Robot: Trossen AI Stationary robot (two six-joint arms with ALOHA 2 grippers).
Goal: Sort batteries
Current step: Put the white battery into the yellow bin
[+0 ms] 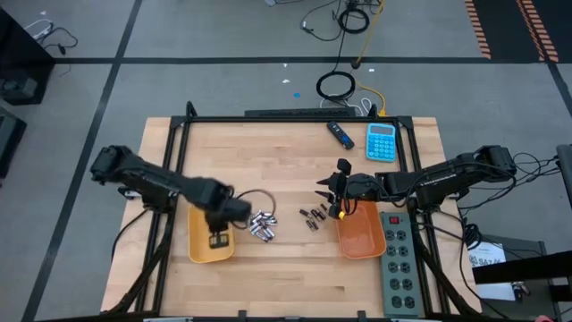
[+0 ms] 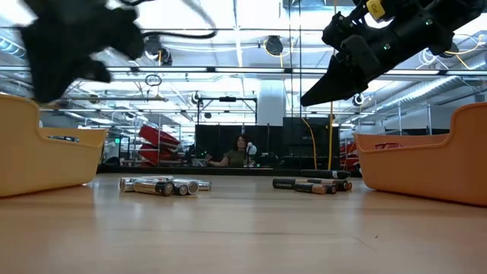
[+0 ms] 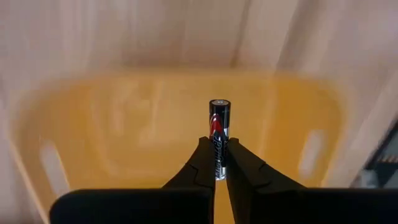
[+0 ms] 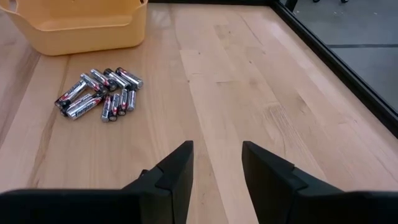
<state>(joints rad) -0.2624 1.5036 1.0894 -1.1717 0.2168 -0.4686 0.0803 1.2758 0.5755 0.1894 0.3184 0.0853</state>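
My left gripper hangs over the yellow tray, shut on one silver-and-black battery; in the left wrist view the tray's floor lies below it. A pile of silver batteries rests on the table just right of that tray and shows again in the right wrist view. Thinner dark batteries lie left of the orange tray. My right gripper is open, raised above the table beside the dark batteries and touching nothing. My left gripper pinches the battery between its two fingers, toward one end. The other end sticks out past the fingertips, its end face turned up toward the wrist camera. The battery is lifted clear.
A blue calculator and a dark remote control lie near the far edge. A grey power strip sits right of the orange tray. Bare wood lies between the two trays toward the near edge. A person shows far behind the table.
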